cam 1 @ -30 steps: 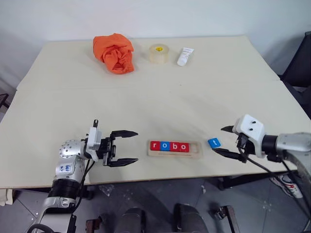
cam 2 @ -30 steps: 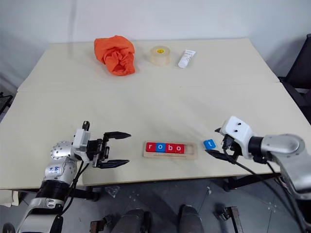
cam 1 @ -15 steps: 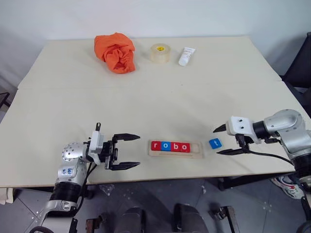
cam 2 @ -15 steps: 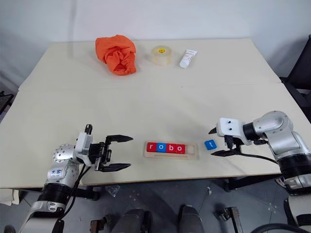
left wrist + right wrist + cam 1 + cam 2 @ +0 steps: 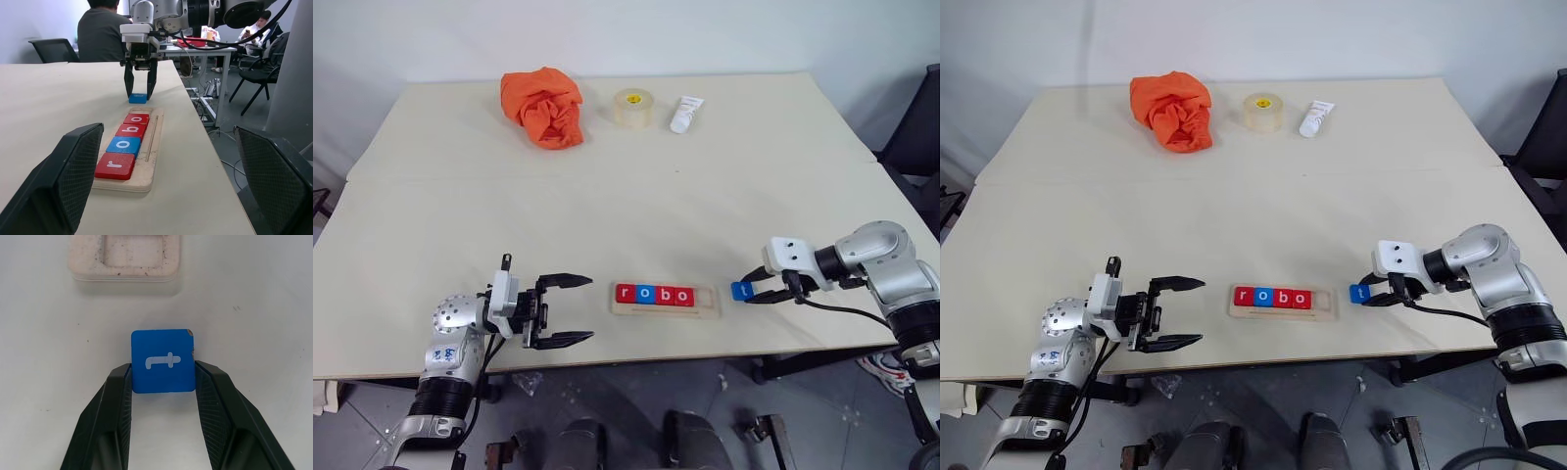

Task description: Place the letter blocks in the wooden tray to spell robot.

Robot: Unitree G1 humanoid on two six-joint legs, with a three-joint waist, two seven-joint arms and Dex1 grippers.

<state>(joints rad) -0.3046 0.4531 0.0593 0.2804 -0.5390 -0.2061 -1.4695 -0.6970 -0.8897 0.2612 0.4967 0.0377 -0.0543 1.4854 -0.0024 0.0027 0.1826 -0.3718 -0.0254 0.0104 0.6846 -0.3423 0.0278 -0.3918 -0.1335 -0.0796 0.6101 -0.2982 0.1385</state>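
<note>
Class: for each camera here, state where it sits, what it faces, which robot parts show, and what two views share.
Head views: above, looking down on the table; both arms show.
Left wrist view: low, facing along the wooden tray to the right tool; own fingers frame it.
Right wrist view: above the t block, fingers either side.
Shared: t block, tray end.

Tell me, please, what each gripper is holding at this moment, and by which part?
The right gripper pinches the blue t block by two opposite side edges, with the block on the table. The left gripper is open and holds nothing.
</note>
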